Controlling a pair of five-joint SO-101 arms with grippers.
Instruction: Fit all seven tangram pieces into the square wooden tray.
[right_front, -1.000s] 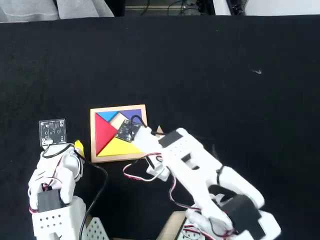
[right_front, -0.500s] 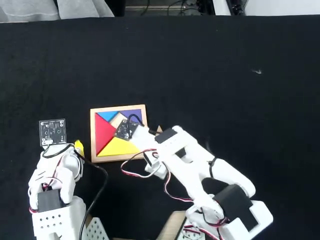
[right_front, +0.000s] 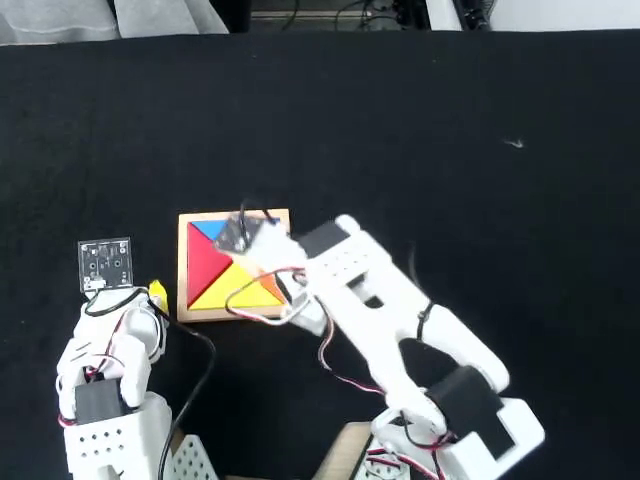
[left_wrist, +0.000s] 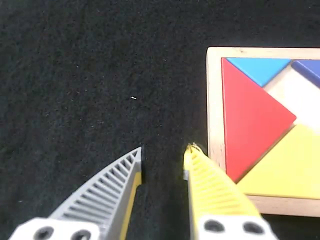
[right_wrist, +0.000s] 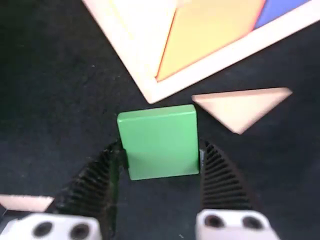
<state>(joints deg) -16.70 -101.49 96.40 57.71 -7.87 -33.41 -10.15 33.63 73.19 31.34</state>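
**Green square gripped beside the tray's corner**

Black cloth covers the desk, and two white robot arms stand along its near edge. The square wooden tray lies left of centre, toward that near edge. A red triangle, a yellow triangle and a blue triangle already lie flat inside it, along with an orange piece.

The right jaws are closed against two opposite sides of a green square, which sits between them just outside a corner of the tray. A pale triangle lies on the cloth beside it, off the tray. The left jaws are parted a little and hold nothing. They hang over bare cloth just beside the tray's outer edge.

The green square looks like a small, rigid, light block with smooth painted faces. It will probably not bend or crush, but it could slip or swivel if pinched near a corner. The flat sides, taken at their middles, seem the best hold. It likely needs to go down level, since a tilted piece may catch on the rim or on its neighbours.
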